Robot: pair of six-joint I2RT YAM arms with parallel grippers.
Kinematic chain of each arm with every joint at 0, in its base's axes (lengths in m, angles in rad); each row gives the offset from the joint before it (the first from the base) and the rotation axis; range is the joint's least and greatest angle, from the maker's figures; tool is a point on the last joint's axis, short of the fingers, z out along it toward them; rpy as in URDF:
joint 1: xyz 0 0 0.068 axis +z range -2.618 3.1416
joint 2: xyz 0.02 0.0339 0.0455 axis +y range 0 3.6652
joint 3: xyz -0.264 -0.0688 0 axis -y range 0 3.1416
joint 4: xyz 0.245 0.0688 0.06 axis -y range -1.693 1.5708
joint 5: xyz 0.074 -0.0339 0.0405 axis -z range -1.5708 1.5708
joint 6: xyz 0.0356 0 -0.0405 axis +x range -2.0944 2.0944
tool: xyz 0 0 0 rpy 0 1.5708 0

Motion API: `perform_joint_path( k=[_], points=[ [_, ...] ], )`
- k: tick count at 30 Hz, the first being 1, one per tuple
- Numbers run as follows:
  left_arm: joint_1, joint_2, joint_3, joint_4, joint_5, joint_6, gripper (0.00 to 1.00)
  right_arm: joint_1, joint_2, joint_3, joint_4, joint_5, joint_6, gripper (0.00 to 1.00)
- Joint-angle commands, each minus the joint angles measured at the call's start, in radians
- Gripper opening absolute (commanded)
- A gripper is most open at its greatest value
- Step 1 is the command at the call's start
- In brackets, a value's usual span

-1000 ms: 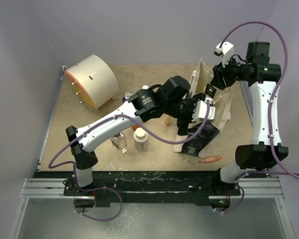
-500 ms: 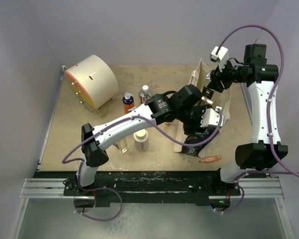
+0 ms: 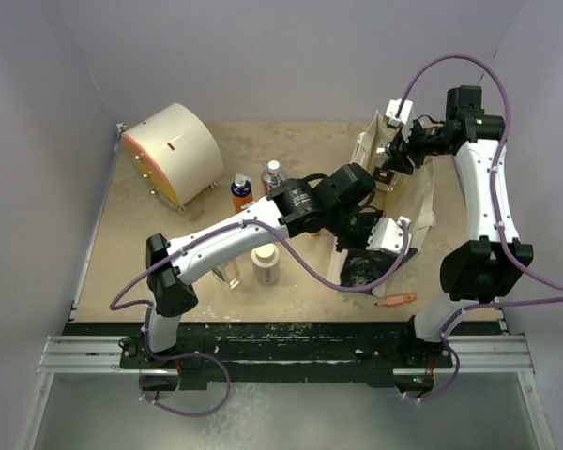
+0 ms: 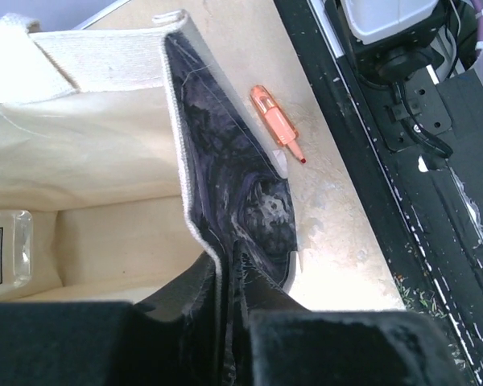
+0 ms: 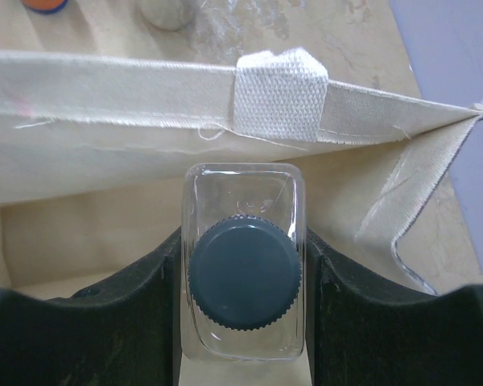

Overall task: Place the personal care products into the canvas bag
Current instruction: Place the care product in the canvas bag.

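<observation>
Tan tabletop [image 3: 291,141], beige canvas tote bag [image 3: 422,199] standing open, left gripper [image 4: 225,315] pinching its dark printed wall, right gripper [image 5: 243,281] over its mouth — clamped on clear squarish black-capped bottle [image 5: 243,269].

1 btl [image 4: 4,249] over bag [image 4: 105,161], pen [image 4: 275,125] beside it (drum [image 3: 174,150] far L).

Right claw [image 5: 241,257], bottle [image 5: 241,193] farther over bag [image 5: 105,88]

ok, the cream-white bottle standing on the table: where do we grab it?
Across its round body just below the cap, coming straight down from above. The cream-white bottle stands upright, and a clear squarish bottle is close beside it on the left, so probably close the end effector front-to-back, not sideways.
</observation>
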Motion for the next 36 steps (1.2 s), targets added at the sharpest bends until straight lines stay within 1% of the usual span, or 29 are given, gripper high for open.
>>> perform_joint_path(
  k=[1, 5, 8, 13, 18, 25, 29, 33, 36],
  points=[
    [0.0, -0.065, -0.023, -0.015, 0.058, 0.067, 0.08, -0.003, -0.021, 0.011, 0.09, -0.108, -0.158, 0.0],
    [0.015, -0.084, -0.043, -0.031, 0.099, 0.085, 0.0, -0.003, 0.001, 0.029, 0.117, -0.08, -0.191, 0.0],
    [0.032, -0.1, -0.059, -0.044, 0.146, 0.102, 0.0, -0.007, 0.016, 0.038, 0.145, -0.058, -0.198, 0.0],
    [0.037, -0.117, -0.086, -0.069, 0.177, 0.143, 0.0, -0.012, 0.029, 0.031, 0.202, -0.045, -0.185, 0.0],
    [0.037, -0.124, -0.115, -0.076, 0.194, 0.159, 0.0, -0.015, 0.031, 0.008, 0.284, 0.002, -0.156, 0.0],
    [0.037, -0.125, -0.143, -0.065, 0.215, 0.158, 0.0, -0.02, 0.048, -0.016, 0.292, 0.026, -0.155, 0.0],
    [0.039, -0.129, -0.147, -0.064, 0.217, 0.157, 0.0, -0.02, 0.04, -0.068, 0.341, 0.046, -0.152, 0.0],
    [0.04, -0.13, -0.145, -0.063, 0.218, 0.155, 0.0, -0.02, 0.04, -0.099, 0.381, 0.038, -0.132, 0.0],
    [0.044, -0.133, -0.143, -0.062, 0.227, 0.154, 0.0, -0.02, 0.055, -0.101, 0.372, 0.004, -0.126, 0.0]
  ],
)
